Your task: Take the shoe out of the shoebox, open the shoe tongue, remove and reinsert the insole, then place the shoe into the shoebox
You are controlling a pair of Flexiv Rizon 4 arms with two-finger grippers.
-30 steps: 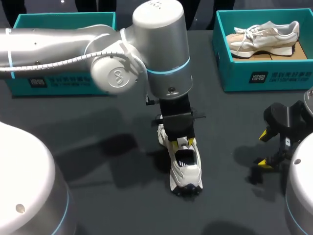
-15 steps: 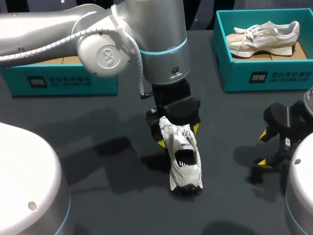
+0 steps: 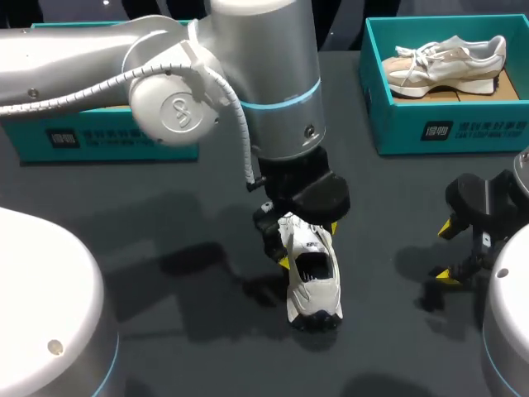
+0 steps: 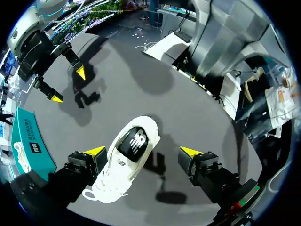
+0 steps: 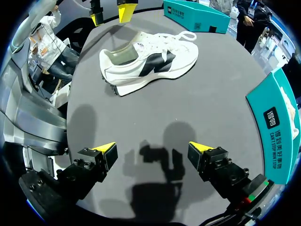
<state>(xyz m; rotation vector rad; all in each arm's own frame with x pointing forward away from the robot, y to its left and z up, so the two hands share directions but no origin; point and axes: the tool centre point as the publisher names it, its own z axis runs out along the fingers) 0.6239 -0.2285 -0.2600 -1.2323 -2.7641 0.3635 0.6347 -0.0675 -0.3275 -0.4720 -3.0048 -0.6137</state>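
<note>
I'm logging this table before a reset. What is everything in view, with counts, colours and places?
white shoe: 1, white with black panel, lying mid-table
second shoe: 1, white and beige, lying inside the right shoebox
left shoebox: 1, teal, far left of table, inside hidden by the arm
right shoebox: 1, teal, far right of table
table: 1, dark grey
left gripper: 1, black, yellow tips, open, over the white shoe
right gripper: 1, black, yellow tips, open, above bare table at the right
</note>
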